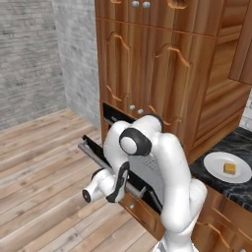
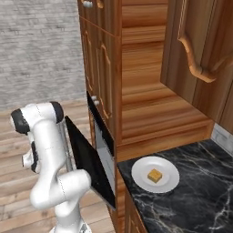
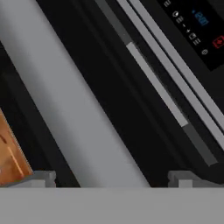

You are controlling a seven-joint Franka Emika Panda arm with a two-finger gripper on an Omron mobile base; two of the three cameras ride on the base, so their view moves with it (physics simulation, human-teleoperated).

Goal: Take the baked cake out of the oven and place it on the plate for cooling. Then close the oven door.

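Golden cake (image 2: 154, 175) sits mid-plate (image 2: 141, 173) near the black marble worktop's (image 2: 200, 191) front edge. I see my gripper (image 3: 116, 177) spread wide astride the silver bar handle (image 3: 65, 109) of the half-lowered oven door (image 2: 88, 166), seemingly not touching; the control panel (image 3: 197, 26) lies beyond.

The control panel (image 3: 199, 27) at the oven's top edge carries blue digits and small white symbols (all too blurred to read).
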